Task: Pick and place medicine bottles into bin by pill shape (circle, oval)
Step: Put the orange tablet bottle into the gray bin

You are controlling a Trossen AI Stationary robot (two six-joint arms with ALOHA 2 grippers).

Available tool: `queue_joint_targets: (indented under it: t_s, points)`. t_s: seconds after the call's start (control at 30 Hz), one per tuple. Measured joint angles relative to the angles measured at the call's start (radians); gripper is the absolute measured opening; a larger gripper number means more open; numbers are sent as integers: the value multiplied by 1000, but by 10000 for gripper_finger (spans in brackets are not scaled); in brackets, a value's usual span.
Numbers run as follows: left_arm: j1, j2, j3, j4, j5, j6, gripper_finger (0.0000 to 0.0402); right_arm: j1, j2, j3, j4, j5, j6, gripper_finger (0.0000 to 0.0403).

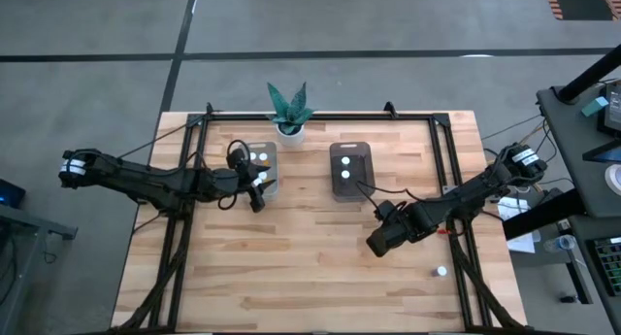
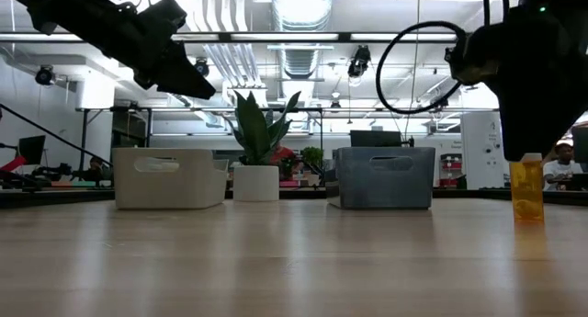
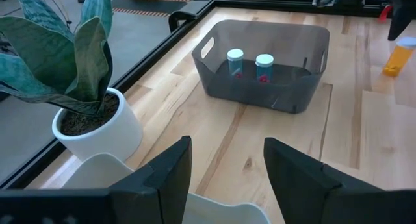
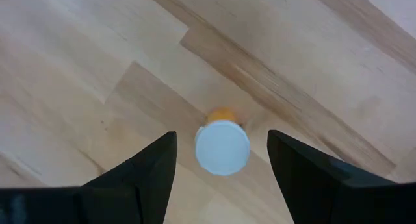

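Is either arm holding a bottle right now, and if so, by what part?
Neither. The right end effector is open above an upright bottle; the left is open and empty.

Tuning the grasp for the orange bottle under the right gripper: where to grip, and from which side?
From straight above. The orange bottle stands upright on the table, white cap up, centred between the open fingers of the right gripper. Probably close on the round cap or just beneath it; nothing stands beside it.

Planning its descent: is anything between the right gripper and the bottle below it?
Nothing visible. The right gripper hangs open directly over the white-capped orange bottle, a finger to each side, bare table around it.
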Motion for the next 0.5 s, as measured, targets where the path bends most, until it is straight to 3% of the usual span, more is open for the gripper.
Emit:
queue_joint_targets:
  t_s: [0.23,0.5]
  points:
    - [-1,0,0,0,0,0,176,-2,1,-34,36,0,0,224]
    - [0,0,0,0,1,0,176,-2,1,-43,56,0,2,166]
